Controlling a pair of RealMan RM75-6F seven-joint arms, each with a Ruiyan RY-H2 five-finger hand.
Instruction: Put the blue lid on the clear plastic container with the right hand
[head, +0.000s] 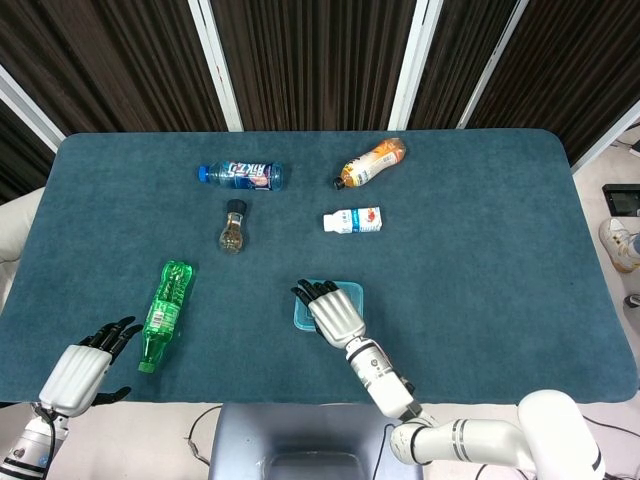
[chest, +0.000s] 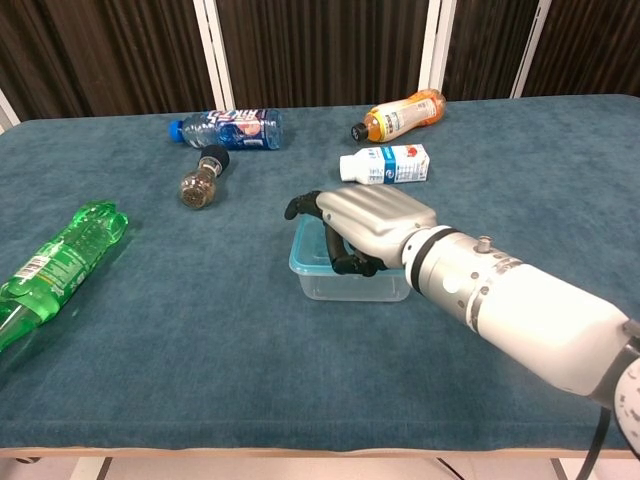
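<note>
The clear plastic container (chest: 352, 287) stands on the blue cloth near the table's front middle. The blue lid (chest: 302, 262) lies on top of it, showing as a blue rim (head: 354, 292) around my right hand (head: 333, 314). That hand (chest: 372, 224) lies palm down on the lid, fingers curled over its far left edge and thumb against the near side, gripping it. Most of the lid is hidden under the palm. My left hand (head: 84, 366) hangs at the front left corner, fingers apart, holding nothing.
A green bottle (head: 165, 312) lies near the left hand. Further back lie a pepper grinder (head: 233, 227), a blue-labelled water bottle (head: 242, 175), an orange bottle (head: 372, 162) and a small milk carton (head: 353, 220). Dark curtains stand behind the table.
</note>
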